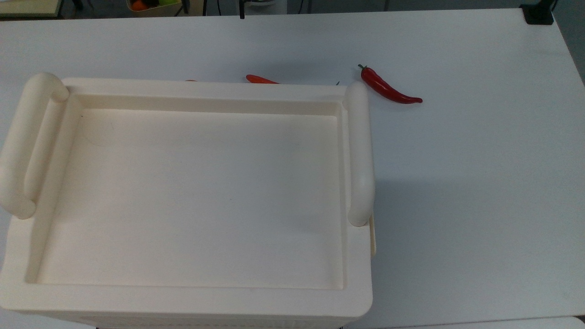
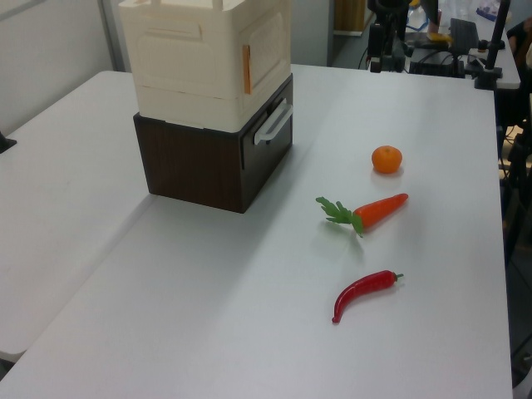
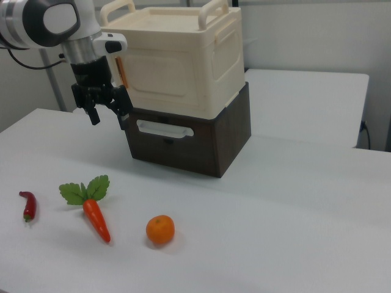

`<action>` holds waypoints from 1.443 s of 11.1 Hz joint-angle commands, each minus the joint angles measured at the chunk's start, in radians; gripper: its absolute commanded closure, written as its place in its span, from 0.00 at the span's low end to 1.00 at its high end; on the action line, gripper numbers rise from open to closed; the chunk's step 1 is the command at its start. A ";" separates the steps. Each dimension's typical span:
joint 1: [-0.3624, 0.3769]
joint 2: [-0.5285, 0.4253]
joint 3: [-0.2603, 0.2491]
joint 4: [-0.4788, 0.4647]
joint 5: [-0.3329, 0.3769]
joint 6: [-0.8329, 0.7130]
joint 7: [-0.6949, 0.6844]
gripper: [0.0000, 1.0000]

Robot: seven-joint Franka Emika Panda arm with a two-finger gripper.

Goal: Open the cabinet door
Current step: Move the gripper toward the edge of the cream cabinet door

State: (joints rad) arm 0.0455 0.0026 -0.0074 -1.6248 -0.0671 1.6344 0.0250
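Here, a cream cabinet (image 3: 183,61) sits on top of a dark brown box (image 3: 195,143) on a white table (image 3: 275,232). In the right view they fill the upper middle of the frame. The cabinet door (image 3: 160,73) is the flat cream front of the cabinet, facing the lower left of the right view. It looks nearly shut, with a thin orange-tan strip (image 3: 121,70) showing along its left edge.

The gripper (image 3: 110,113) hangs in the upper left of the right view, just beside that left edge of the door. Its two black fingers (image 3: 93,113) are spread apart and hold nothing.

In the left view the cabinet is at the upper left, and the door (image 2: 268,46) is on the side that faces right.

In the top view the cabinet's tray top (image 1: 192,192) fills the left side, with a round handle (image 1: 360,155) at each end.

On the table lie a red chili (image 3: 28,205), a carrot (image 3: 95,217) with green leaves, and an orange (image 3: 160,229), along the lower left of the right view.
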 commanded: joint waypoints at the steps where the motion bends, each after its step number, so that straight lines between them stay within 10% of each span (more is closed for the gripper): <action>1: 0.004 -0.018 -0.002 -0.020 -0.013 -0.010 -0.017 0.00; 12: 0.049 0.092 0.009 0.146 -0.003 0.027 0.110 0.00; 16: 0.134 0.172 0.009 0.163 -0.048 0.327 0.156 0.00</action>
State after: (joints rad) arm 0.1403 0.1154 0.0039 -1.4890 -0.0696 1.8125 0.1313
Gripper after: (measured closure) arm 0.000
